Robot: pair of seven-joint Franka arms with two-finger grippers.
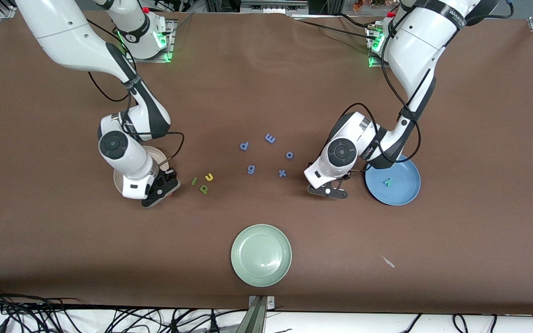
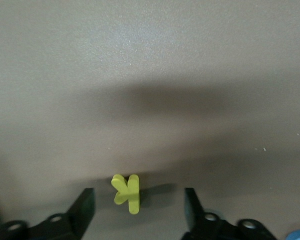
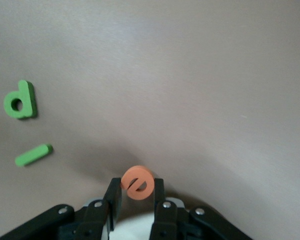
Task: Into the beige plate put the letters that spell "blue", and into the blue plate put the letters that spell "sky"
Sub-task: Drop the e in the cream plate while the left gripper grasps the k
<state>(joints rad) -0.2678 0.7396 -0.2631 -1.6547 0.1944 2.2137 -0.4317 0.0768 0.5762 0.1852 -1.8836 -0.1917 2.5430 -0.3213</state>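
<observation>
blue letters [image 1: 266,155] scattered between arms

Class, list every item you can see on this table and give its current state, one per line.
right hand: shut on the orange e, beside the beige plate
left hand: open around the yellow k, which stands on the table
blue plate: holds the teal y
green plate: holds nothing
yellow u, light green l, dark green p: lying on the table

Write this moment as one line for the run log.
right hand: shut on orange e, by beige plate | left hand: open around yellow k, beside blue plate | teal y: in blue plate
</observation>
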